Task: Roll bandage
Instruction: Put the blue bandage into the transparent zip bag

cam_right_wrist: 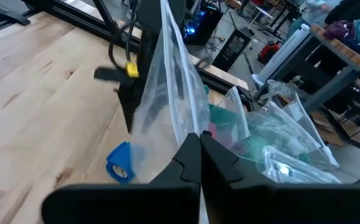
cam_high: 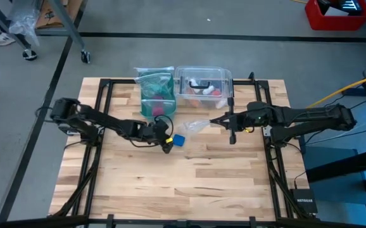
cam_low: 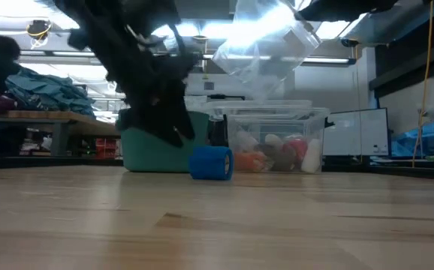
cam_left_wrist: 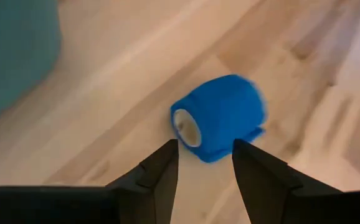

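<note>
A wooden table [cam_high: 189, 183] is carrying two dark robot arms, seen from above.

The left arm is reaching in from the left edge toward the middle of the table. The left gripper [cam_left_wrist: 205, 163] is hanging just above the wood with its two fingers parted, and nothing is sitting between them. Just beyond the fingertips, the bandage [cam_left_wrist: 220, 117] is lying on its side on the bare wood as a tight, bright blue roll, its hollow core facing the gripper and a short loose tail poking out at one side. The parted fingers and the free-lying roll suggest the rolling itself is done.

Behind the roll, at the far side of the table, a teal bin [cam_high: 156, 90] is standing beside a clear plastic box [cam_high: 202, 85] holding small white and red items.

The right arm is reaching in from the right edge. The right gripper [cam_right_wrist: 199, 149] is pinched shut on the clear zip bag [cam_right_wrist: 167, 93], holding it raised so that it is hanging in the air above and just to the right of the bandage. Held up like that, the bag is probably waiting to receive the finished roll.
</note>
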Tool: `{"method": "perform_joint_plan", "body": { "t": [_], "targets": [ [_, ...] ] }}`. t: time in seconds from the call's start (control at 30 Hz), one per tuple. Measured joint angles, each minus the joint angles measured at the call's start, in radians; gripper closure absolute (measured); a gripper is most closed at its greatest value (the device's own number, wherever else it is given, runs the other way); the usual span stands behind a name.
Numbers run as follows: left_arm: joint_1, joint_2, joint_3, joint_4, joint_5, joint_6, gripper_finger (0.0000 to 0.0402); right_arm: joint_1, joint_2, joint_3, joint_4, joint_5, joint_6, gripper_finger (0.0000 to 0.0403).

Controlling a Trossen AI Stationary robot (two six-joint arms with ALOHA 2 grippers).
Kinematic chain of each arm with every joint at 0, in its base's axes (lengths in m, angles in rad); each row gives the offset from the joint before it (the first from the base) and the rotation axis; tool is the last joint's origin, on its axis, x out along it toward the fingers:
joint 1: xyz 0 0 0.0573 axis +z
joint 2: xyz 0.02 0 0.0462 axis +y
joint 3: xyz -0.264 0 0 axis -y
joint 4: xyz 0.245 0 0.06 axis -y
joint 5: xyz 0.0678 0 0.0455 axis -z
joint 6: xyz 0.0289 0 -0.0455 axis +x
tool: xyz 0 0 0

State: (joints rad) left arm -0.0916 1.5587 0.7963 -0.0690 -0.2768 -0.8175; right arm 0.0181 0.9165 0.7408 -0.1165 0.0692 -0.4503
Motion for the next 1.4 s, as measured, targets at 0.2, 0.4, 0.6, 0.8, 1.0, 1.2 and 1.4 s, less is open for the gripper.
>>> {"method": "perform_joint_plan", "body": {
  "t": [0.2,0.4,0.6,0.8,1.0,1.2,1.4],
  "targets": [
    [0.037,0.11,0.0,0.202,0.129,-0.02,0.0259,0.0,0.0,0.0,0.0,0.0,0.0,0.0403],
    [0.055,0.182,0.0,0.299,0.189,-0.043,0.0259,0.0,0.0,0.0,0.0,0.0,-0.001,0.0403],
    [0.058,0.22,0.001,0.369,0.21,0.007,0.0259,0.0,0.0,0.0,-0.002,0.0,-0.001,0.0403],
    [0.039,0.232,0.0,0.581,0.219,0.185,0.0312,0.0,0.001,0.0,-0.018,0.023,-0.002,0.0403],
    [0.027,0.231,0.0,0.705,0.228,0.153,0.0393,0.0,0.001,0.0,-0.078,0.147,-0.002,0.0403],
    [0.0,0.231,0.0,0.743,0.254,0.144,0.0398,0.0,0.003,0.0,-0.135,0.208,0.004,0.0403],
    [-0.007,0.231,0.0,0.752,0.252,0.144,0.0385,0.0,0.003,0.0,-0.135,0.208,0.005,0.0403]
  ]
}}
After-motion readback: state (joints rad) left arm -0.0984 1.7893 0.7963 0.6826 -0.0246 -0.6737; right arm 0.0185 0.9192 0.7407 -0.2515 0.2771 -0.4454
